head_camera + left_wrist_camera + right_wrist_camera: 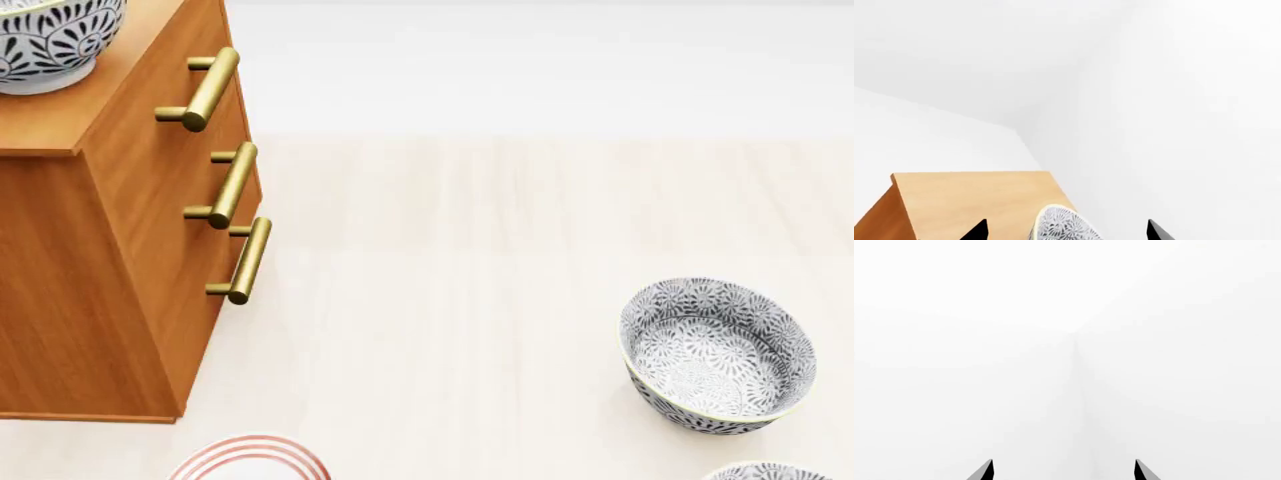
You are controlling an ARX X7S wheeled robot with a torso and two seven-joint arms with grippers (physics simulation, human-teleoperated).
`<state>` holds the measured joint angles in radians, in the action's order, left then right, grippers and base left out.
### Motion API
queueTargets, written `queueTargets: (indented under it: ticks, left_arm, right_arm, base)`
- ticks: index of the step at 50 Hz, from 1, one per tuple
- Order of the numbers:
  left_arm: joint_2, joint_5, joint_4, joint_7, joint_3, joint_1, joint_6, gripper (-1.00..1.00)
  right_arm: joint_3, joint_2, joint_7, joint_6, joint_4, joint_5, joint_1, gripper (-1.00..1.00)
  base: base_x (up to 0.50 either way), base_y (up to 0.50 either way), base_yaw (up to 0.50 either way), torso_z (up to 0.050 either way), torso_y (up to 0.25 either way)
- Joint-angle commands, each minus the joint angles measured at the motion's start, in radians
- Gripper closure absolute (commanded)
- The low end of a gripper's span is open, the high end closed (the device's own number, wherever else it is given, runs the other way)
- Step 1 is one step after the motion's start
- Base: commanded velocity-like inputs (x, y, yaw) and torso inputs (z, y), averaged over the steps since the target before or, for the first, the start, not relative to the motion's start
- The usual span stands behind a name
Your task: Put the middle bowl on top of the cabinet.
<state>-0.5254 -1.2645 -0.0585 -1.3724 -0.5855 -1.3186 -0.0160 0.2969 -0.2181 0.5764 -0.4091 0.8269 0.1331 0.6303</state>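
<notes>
- Left wrist view: we see the cabinet (974, 200) from above, its lighter wood top facing us, and the middle bowl (1064, 225) sitting on that top near the edge closest to the white wall. Our left fingers (1066, 231) show as two dark tips spread wide, one on each side of the bowl, with clear gaps to it, so they grip nothing. We judge that the bowl rests on the top by its own weight and that the placing is done.
- Head view: the bowl (51, 40) stands upright on the cabinet's top (80, 120), at the corner above the three brass handles (214, 88). Neither arm shows here. Two matching bowls remain on the pale surface (507, 260): one whole (717, 355), one only a sliver at the frame's lower edge (767, 470). A red-ringed plate (250, 460) lies below the cabinet's front.
- Right wrist view: our right fingers (1064, 471) are spread apart and empty, facing only blank white; no task thing is near them.
</notes>
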Motion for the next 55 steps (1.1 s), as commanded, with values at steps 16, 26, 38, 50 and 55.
queueTargets:
  ticks: [16,26,38,50,55]
  left_arm:
    - [-0.137,0.29,0.369,0.133,-0.183,0.151,0.008,-1.0]
    - [-0.143,0.41,0.388,0.196,-0.23,0.206,0.06,-1.0]
    - [-0.147,0.568,0.389,0.221,-0.272,0.3,0.147,-1.0]
    - [-0.153,0.752,0.359,0.211,-0.321,0.464,0.29,-1.0]
    - [-0.153,0.831,0.338,0.203,-0.337,0.52,0.344,-1.0]
  right_arm:
    - [-0.002,-0.006,0.01,-0.006,0.014,-0.005,0.02,-1.0]
    - [0.001,-0.011,0.01,-0.015,0.012,-0.002,0.027,-1.0]
    - [0.005,-0.015,0.01,-0.023,0.01,0.0,0.034,-1.0]
    - [0.013,-0.018,0.007,-0.036,0.004,0.005,0.041,-1.0]
    - [0.014,-0.02,0.007,-0.034,0.006,0.006,0.041,-1.0]
  base:
    - [0.0,0.0,0.0,0.0,0.0]
    - [0.0,0.0,0.0,0.0,0.0]
    - [0.0,0.0,0.0,0.0,0.0]
    - [0.0,0.0,0.0,0.0,0.0]
    - [0.0,0.0,0.0,0.0,0.0]
